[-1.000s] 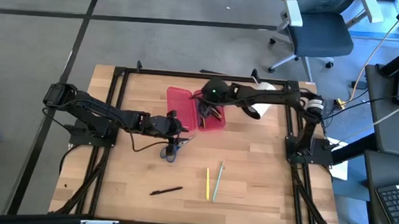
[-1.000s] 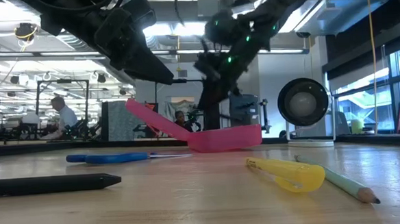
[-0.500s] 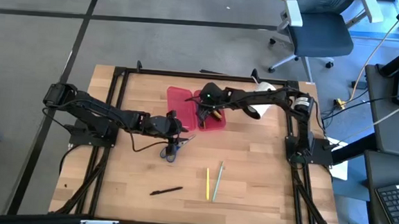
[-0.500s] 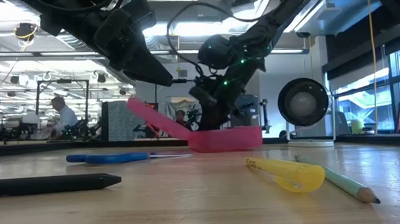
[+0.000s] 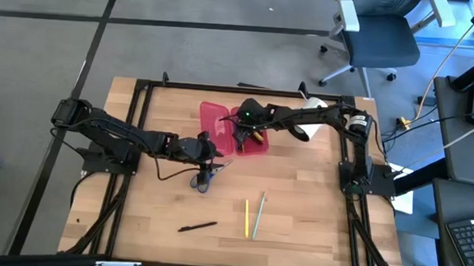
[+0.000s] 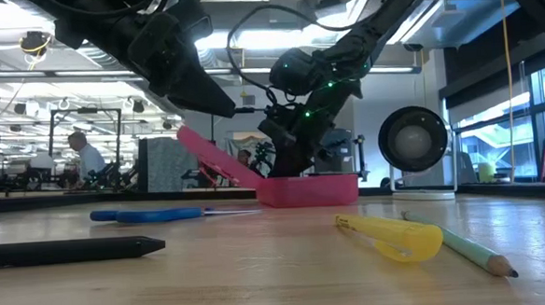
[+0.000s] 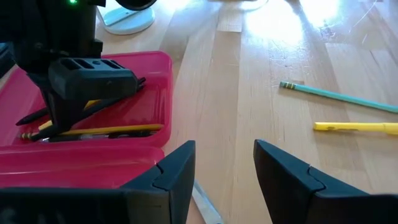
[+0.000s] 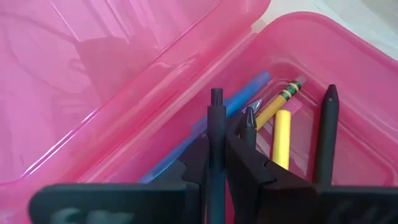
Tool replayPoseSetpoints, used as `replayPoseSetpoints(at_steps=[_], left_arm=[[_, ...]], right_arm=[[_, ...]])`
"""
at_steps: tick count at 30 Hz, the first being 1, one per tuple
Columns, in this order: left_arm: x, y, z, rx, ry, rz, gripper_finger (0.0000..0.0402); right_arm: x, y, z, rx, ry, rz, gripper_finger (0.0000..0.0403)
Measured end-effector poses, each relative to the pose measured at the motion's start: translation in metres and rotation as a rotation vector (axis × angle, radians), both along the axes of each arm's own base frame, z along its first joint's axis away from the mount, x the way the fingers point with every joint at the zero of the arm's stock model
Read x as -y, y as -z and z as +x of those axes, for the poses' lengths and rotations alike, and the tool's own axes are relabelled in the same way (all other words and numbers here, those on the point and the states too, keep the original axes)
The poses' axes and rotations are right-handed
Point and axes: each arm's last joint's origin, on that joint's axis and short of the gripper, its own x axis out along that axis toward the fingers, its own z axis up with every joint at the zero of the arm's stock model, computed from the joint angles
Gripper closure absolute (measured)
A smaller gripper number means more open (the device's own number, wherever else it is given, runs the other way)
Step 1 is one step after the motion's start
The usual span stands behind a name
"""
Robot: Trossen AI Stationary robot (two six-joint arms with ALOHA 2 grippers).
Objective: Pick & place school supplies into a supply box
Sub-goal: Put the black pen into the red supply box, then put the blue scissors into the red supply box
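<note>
The pink supply box (image 5: pixel 233 129) lies open on the table's far middle, its lid (image 6: pixel 215 155) tilted up and its tray (image 8: pixel 323 68) holding a blue pen, a yellow pencil, a yellow marker and a black pen. My right gripper (image 5: pixel 246 127) reaches down into the tray, shut on a black pen (image 8: pixel 216 134). My left gripper (image 7: pixel 224 168) hovers open beside the box's near side, over the blue-handled scissors (image 5: pixel 204 177). A black pen (image 5: pixel 197 226), a yellow pen (image 5: pixel 246 219) and a green pencil (image 5: pixel 258 216) lie flat on the near table. My right gripper pinches a black pen between its two fingers (image 8: pixel 200 163), slanting down from above into the tray. The pen runs out past the fingertips, and its free end (image 8: pixel 216 94) stands over the tray's inside. Whether the pen touches the tray I cannot tell.
A white roll (image 5: pixel 313 105) stands on the table right of the box, near my right arm. Black frame rails (image 5: pixel 139 110) run along the table's left and right sides. Bare wood (image 5: pixel 315 204) lies right of the pencils.
My right gripper has moved down into the tray, then held nearly still. My left gripper has stayed open in place.
</note>
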Motion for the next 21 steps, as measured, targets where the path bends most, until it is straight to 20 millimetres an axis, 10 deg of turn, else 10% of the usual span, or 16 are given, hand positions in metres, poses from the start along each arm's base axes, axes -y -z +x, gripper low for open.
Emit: replayPoseSetpoints(at_steps=[15,21], left_arm=[[0.000,0.000,0.000,0.014,-0.051,-0.087,0.0245],[0.001,-0.001,0.000,0.024,-0.050,-0.074,0.0245]], right_arm=[[-0.001,-0.002,-0.002,-0.017,-0.018,-0.010,0.0276],[-0.003,-0.042,-0.012,0.032,-0.037,-0.049,0.0266]])
